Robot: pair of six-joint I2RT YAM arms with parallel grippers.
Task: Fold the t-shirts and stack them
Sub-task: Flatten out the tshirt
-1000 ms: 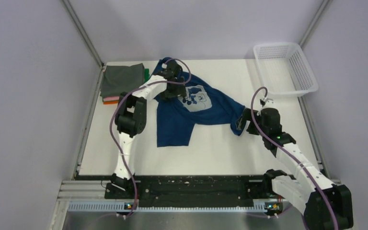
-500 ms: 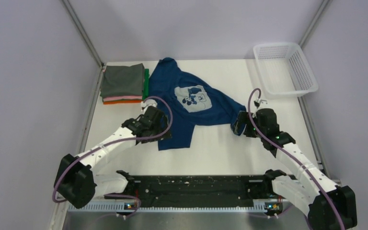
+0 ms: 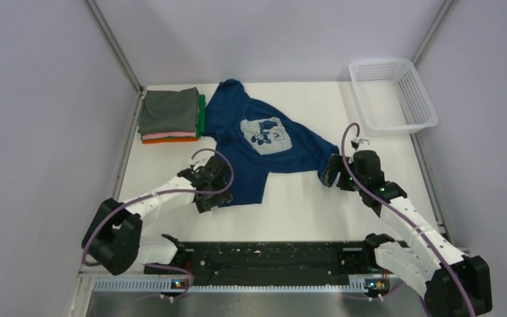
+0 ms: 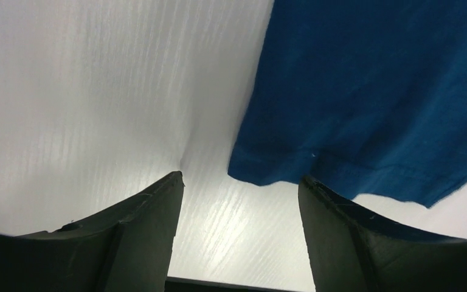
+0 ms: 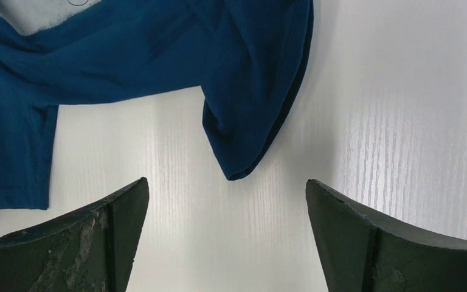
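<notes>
The navy blue t-shirt (image 3: pixel 254 148) with a pale grey cartoon print lies crumpled across the middle of the table. My left gripper (image 3: pixel 212 193) is open and empty at the shirt's near left corner, which shows in the left wrist view (image 4: pixel 365 91), just ahead of the fingertips. My right gripper (image 3: pixel 333 173) is open and empty just short of the shirt's right tip, seen in the right wrist view (image 5: pixel 249 97). A folded stack (image 3: pixel 170 115) with grey on top, then pink and orange and a green edge, sits at the far left.
A white plastic mesh basket (image 3: pixel 391 96) stands at the far right corner. Metal frame posts and pale walls close in the table (image 3: pixel 304 211). A black rail runs along the near edge by the arm bases.
My left arm has swung from the shirt's collar at the back down to its near left corner, open and empty. My right gripper has barely moved.
</notes>
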